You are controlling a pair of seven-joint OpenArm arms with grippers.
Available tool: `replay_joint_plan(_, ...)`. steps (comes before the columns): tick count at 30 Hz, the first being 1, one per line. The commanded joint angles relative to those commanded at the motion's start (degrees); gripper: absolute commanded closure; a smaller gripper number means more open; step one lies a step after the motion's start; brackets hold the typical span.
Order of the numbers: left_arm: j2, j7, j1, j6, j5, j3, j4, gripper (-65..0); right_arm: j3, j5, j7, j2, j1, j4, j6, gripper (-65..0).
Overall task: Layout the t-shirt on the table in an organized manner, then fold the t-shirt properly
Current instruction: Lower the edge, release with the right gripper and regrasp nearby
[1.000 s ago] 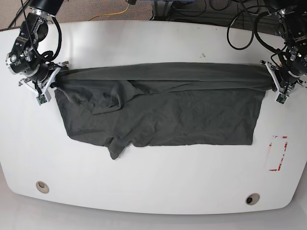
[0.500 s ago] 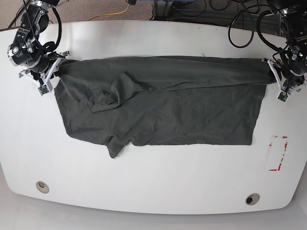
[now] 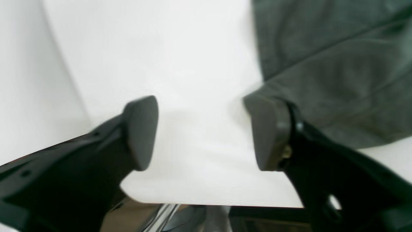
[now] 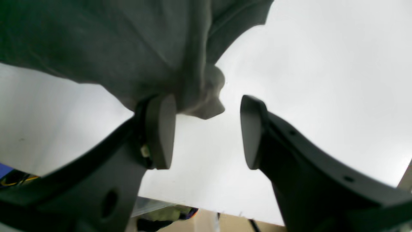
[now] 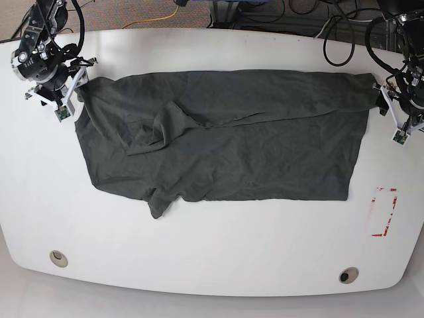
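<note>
Base view shows us the table point(image 5: 212, 258), white and wide, with the t-shirt point(image 5: 225, 152) spread across its far half as a broad dark-grey sheet, one sleeve folded over the cloth left of centre and another fold poking out at the near hem. Off the t-shirt's near right corner we see a red tape rectangle point(image 5: 383, 212); two grommet holes point(image 5: 58, 258) sit well nearer than the t-shirt, by the table's near edge. At the t-shirt's far right corner our left gripper point(image 3: 206, 132) stands spread wide, one pad against the cloth edge, nothing pinched. At the far left corner our right gripper point(image 4: 207, 132) is likewise parted, a bunched fabric tip hanging between its pads.
</note>
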Motion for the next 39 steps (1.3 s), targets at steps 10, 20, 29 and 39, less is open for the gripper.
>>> replay_joint_plan(10, 1.2, -0.1, -5.7, 0.0, -0.1, 1.8, 0.0, -43.5, 1.8, 0.1, 0.0, -0.7, 7.2, -2.5, 0.0, -31.4)
replay_joint_plan(20, 2.6, -0.1, -6.4, 0.0, 0.2, 5.3, -0.3, -43.3, -5.2, -0.1, 0.0, -2.2, 17.7, -12.6, 0.0, -31.4)
replay_joint_plan(29, 2.6, -0.1, -6.3, 0.0, 0.2, 6.3, -0.5, -43.3, -11.4, -0.5, 1.8, -3.9, 23.8, -20.6, 0.0, -31.4)
replay_joint_plan(39, 2.6, -0.1, -6.3, 0.0, 0.2, 6.3, -0.5, -43.3, -12.8, -0.6, 8.4, -2.1, 27.2, -34.7, 0.0, -31.4)
